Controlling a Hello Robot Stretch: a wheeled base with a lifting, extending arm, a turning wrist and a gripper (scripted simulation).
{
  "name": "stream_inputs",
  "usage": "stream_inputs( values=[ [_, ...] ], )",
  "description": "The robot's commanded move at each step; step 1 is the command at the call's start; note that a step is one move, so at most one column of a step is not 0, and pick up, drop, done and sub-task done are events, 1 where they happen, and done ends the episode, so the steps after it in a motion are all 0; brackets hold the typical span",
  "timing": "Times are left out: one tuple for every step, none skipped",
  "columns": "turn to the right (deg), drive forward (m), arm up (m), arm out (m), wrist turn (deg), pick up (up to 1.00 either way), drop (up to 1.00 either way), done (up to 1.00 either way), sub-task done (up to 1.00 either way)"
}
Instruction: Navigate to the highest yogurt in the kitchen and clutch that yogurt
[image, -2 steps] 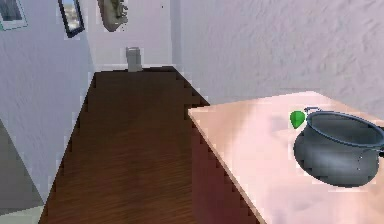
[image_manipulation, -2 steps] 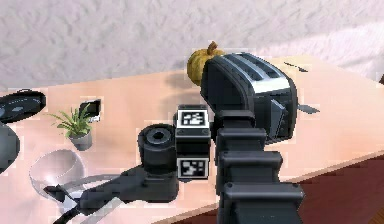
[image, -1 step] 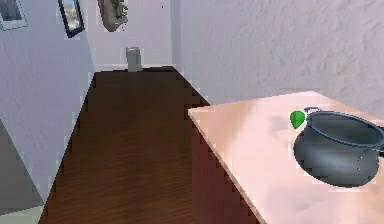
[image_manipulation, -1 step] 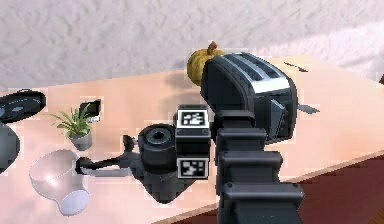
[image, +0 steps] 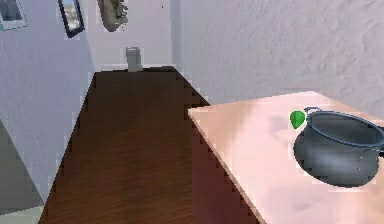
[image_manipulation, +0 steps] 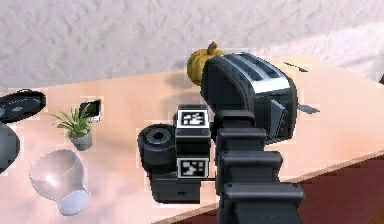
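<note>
My gripper (image_manipulation: 150, 150) shows as a dark round body left of the two white marker squares (image_manipulation: 192, 118), at the end of the dark arm bar (image_manipulation: 250, 185). It is over the pinkish counter (image_manipulation: 120, 150). I cannot make out its fingers, so I cannot tell whether it holds anything. A small potted plant (image_manipulation: 76, 125) and a clear glass vase (image_manipulation: 60, 180) stand on the counter left of the gripper. A black toaster (image_manipulation: 250, 90) stands just past the arm, with a yellow-brown round fruit (image_manipulation: 203, 62) behind it.
A dark pot (image: 340, 148) with a green item (image: 298, 119) beside it sits on the counter (image: 250, 130) at the forward view's right. A dark wood floor (image: 130, 120) runs ahead to a small grey bin (image: 133, 58). A dark pan (image_manipulation: 20, 103) lies at the arm side view's left.
</note>
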Motion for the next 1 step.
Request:
stream_inputs(
  values=[
    [0.0, 0.0, 0.0, 0.0, 3.0, 0.0, 0.0, 0.0, 0.0]
  ],
)
